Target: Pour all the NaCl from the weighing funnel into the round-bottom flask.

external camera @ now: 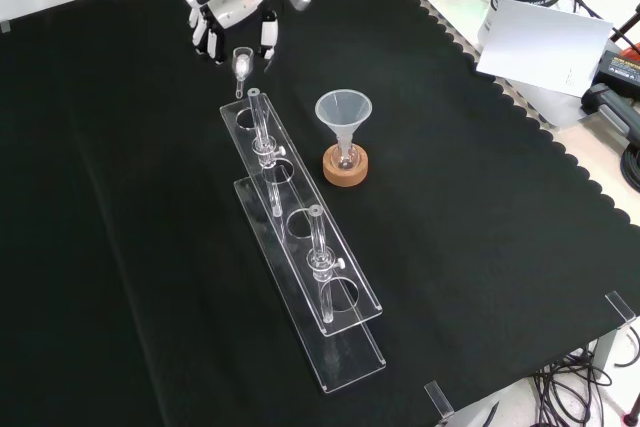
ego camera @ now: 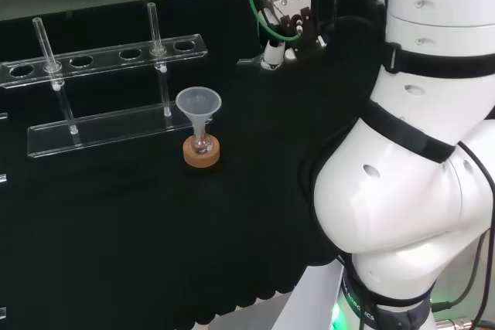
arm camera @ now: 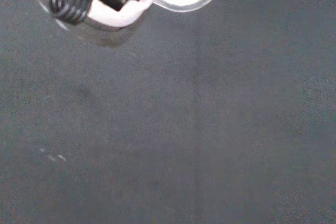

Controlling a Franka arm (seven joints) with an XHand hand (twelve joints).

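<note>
Since the weighing funnel (external camera: 240, 64) pinched in my hand (external camera: 232, 9), raised beyond the test-tube rack (external camera: 300, 237), looks light, slick and breakable, I'd grip mid-body and tip slowly over the funnel (external camera: 344, 112) in the round-bottom flask (external camera: 346, 158).

one funnel (external camera: 343, 110), one cork ring (external camera: 345, 167), one rack (external camera: 300, 247), two glass tubes (external camera: 318, 237).

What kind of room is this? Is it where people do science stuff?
Most likely a chemistry lab bench set up for a robot. A clear test tube rack holding glass tubes, a funnel in a small flask on a cork ring, and a black cloth over the bench all point that way.
</note>
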